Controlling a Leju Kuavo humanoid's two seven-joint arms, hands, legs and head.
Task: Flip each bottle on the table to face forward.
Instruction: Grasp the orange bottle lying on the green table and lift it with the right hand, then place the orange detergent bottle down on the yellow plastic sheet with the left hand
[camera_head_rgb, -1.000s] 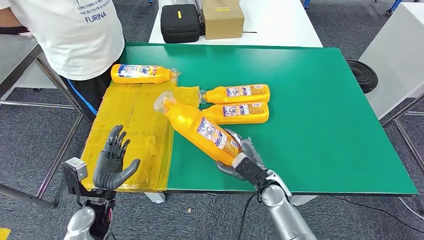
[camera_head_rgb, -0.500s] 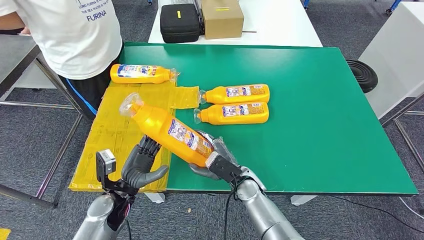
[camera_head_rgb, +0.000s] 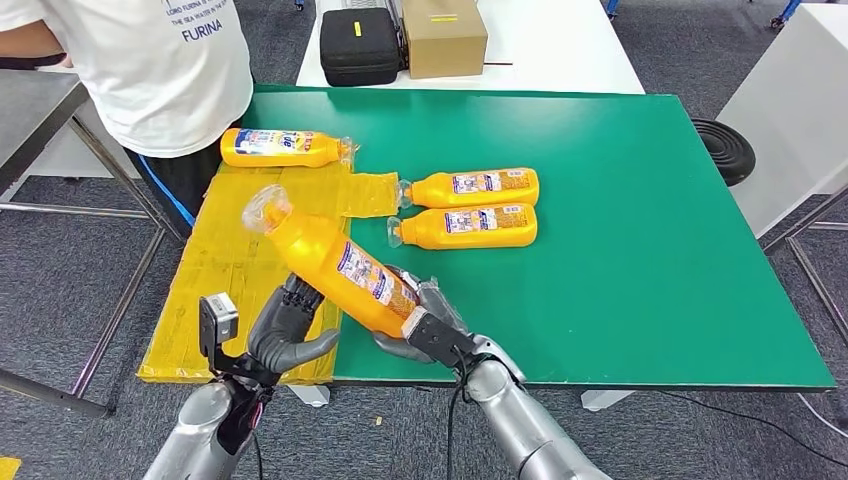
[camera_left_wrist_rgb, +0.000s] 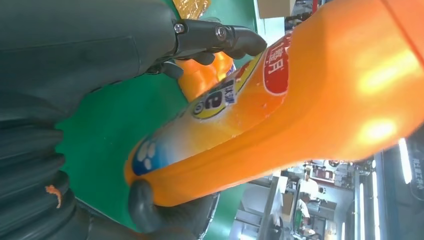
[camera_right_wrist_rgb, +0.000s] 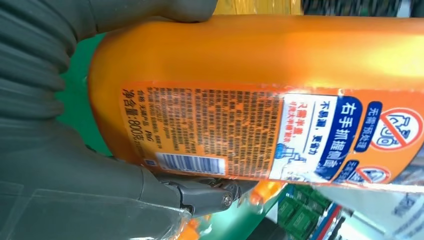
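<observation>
I am holding an orange bottle (camera_head_rgb: 335, 268) in my right hand (camera_head_rgb: 425, 325), which is wrapping around the bottle's base end near the front edge of the green tabletop (camera_head_rgb: 640, 220). The bottle is tilting up and away to my left, its clear cap (camera_head_rgb: 264, 208) hanging above the yellow plastic sheet (camera_head_rgb: 240, 255). In my right wrist view the back label (camera_right_wrist_rgb: 250, 135), with its barcode and small print, is facing the camera while my thumb and fingers are pressing on either side of the bottle.

My left hand (camera_head_rgb: 290, 325) is reaching up beneath the bottle's middle, fingers curling toward it. In my left wrist view a dark fingertip (camera_left_wrist_rgb: 240, 42) is near the front label and my right thumb (camera_left_wrist_rgb: 142, 205) is sitting at the bottle's base; my open left hand is not yet holding the bottle.

Three more orange bottles are lying on their sides. One (camera_head_rgb: 283, 148) is resting at the far end of the yellow sheet, close to a person in a white shirt (camera_head_rgb: 160, 70). The other two, a farther one (camera_head_rgb: 470, 187) and a nearer one (camera_head_rgb: 465, 227), are lying side by side in the middle of the tabletop, caps pointing to my left.

Beyond the tabletop, a black case (camera_head_rgb: 360, 45) and a cardboard box (camera_head_rgb: 445, 35) are sitting on a white table (camera_head_rgb: 560, 50).
</observation>
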